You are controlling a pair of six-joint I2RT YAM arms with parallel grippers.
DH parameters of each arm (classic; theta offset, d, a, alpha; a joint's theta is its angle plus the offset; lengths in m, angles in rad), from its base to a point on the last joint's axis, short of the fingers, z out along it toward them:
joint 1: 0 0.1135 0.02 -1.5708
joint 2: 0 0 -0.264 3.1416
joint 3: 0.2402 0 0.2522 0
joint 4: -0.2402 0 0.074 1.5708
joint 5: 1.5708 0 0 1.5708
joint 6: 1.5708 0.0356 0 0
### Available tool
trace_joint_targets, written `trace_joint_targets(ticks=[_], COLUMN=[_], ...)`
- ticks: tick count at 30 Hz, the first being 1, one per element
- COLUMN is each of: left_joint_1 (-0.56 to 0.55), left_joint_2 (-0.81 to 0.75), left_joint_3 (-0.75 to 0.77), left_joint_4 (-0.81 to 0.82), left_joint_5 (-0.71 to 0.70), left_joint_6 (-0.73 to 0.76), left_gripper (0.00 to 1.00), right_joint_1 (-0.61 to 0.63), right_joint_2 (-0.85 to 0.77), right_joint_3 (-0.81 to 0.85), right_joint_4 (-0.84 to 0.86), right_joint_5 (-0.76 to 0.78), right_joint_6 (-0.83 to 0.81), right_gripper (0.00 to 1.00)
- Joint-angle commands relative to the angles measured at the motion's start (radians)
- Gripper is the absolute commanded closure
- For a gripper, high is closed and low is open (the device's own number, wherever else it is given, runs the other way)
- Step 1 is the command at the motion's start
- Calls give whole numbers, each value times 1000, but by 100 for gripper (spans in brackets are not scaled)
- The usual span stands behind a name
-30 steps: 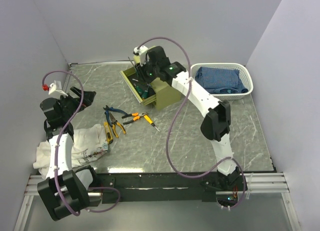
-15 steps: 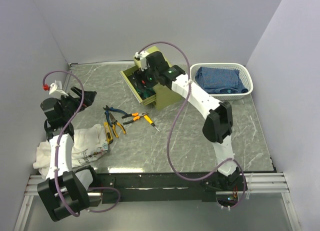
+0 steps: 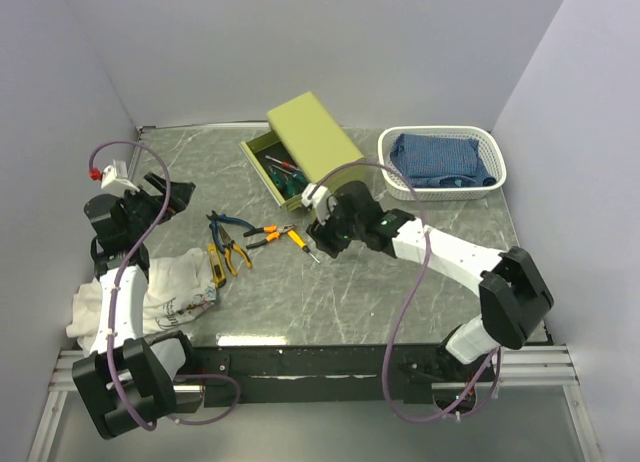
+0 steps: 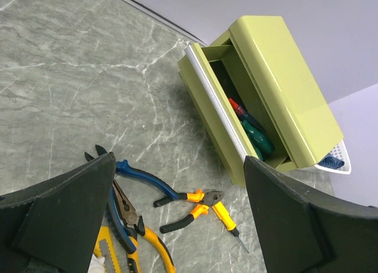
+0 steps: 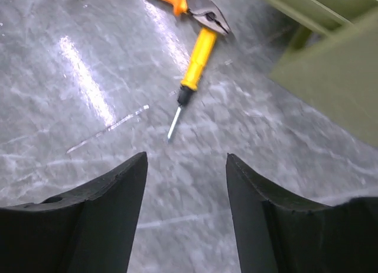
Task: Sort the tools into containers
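The olive cabinet [image 3: 310,132] stands at the back with one drawer [image 3: 270,174] pulled out; green and red-handled screwdrivers [image 4: 251,128] lie in it. On the table lie blue pliers [image 3: 228,222], orange pliers [image 3: 268,234], an orange screwdriver [image 3: 298,242], yellow pliers [image 3: 234,256] and a yellow utility knife [image 3: 216,266]. My right gripper [image 3: 322,244] is open and empty, low over the table just short of the orange screwdriver [image 5: 198,51]. My left gripper [image 3: 175,196] is open and empty, raised at the left, looking over the tools [image 4: 189,205].
A white basket [image 3: 497,162] holding a blue cloth stands at the back right. A white cloth [image 3: 175,282] lies at the front left under my left arm, touching the utility knife. Walls close the left, back and right.
My right arm has left the open drawer and swung forward and down to the table beside the orange screwdriver. My left arm has barely moved.
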Motion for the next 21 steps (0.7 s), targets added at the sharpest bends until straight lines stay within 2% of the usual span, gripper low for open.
trace_joint_targets(ticks=[1,3,9,21], left_joint_1=[-5,-7,-12,-12], left_joint_2=[2,4,4,-10], left_joint_3=[15,12,9,-3], left_joint_4=[12,10,-13,-18], left_joint_5=[-11,-8,-12,-20], left_joint_6=[18,19,33,48], left_gripper=[4,4,3,4], right_joint_1=[41,56,88,124], right_joint_2=[89,140,253,392], right_joint_3=[20,57,63,123], right_joint_4=[186,209,326,304], right_joint_5=[58,119,158,221], right_joint_6=[17,34,55,94], right_gripper=[39,41,43,44])
